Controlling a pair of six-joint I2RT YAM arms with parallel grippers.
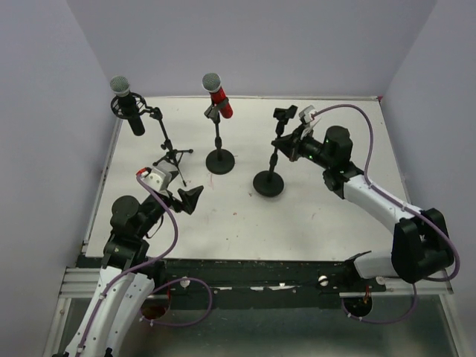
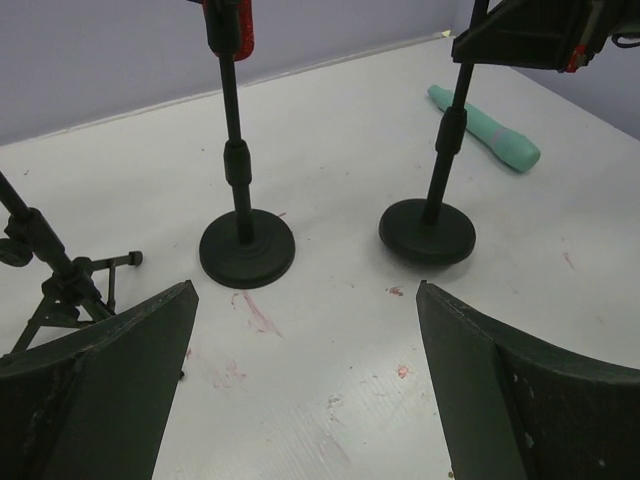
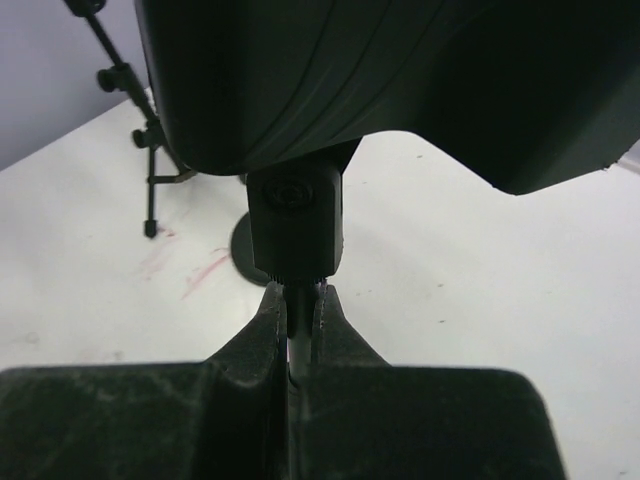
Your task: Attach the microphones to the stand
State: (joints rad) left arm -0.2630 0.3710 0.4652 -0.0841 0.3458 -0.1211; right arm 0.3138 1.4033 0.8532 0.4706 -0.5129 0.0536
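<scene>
Left hand (image 2: 305,292): held wide open, empty.
Right hand (image 3: 300,312): clamped on the pole of the empty stand (image 1: 268,183).
Black microphone (image 1: 128,104): seated in the tripod stand (image 1: 172,153).
Red microphone (image 1: 217,95): seated in the middle stand (image 1: 220,161).
Mint-green microphone (image 2: 485,140): laid flat on the worktop (image 2: 330,400).

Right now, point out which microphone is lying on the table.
The mint-green microphone; it lies flat, while the black microphone and red microphone are already mounted.
</scene>
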